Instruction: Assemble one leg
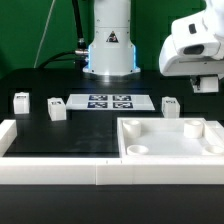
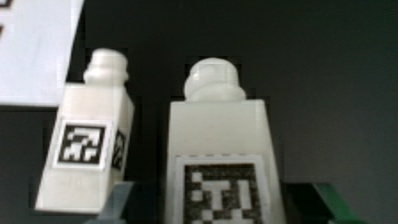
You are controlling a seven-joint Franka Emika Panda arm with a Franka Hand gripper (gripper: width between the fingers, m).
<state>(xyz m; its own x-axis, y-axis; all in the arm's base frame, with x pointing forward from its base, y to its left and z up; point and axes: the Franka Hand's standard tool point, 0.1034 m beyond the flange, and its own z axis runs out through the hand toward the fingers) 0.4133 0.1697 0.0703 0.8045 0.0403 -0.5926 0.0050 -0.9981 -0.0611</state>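
Gripper [image 1: 205, 85] hangs high over the black table [image 1: 70, 130], out past the marker board [image 1: 110, 101] on the exterior view's right, and it touches only the leg. In its jaws is the leg [image 1: 194, 128], the farther of two white blocks on that side of the board. It is up off the table, clear of the tray [image 1: 170, 150]. Its neighbour [image 1: 170, 105] stands just off the board's end on the same side, with a sliver of table between it and the board. Off the board's other end, on the exterior view's left, a third leg [image 1: 57, 110] sits near the board and a fourth leg [image 1: 22, 99] well beyond it. The arm's base [image 1: 110, 45] rises behind the board.

Wrist view now. The leg [image 2: 222, 150] fills the middle, tag facing the camera, its rounded peg at the end away from the fingers. The neighbour [image 2: 93, 140] is just beside it, with a narrow strip of dark table between them, so they are not touching. A corner of the board [image 2: 36, 50] shows past the neighbour. Two dark fingers [image 2: 329, 198] peek in, one on either side of the leg's tagged end, gripping it from both sides. The jaws are partly closed and hold the leg.
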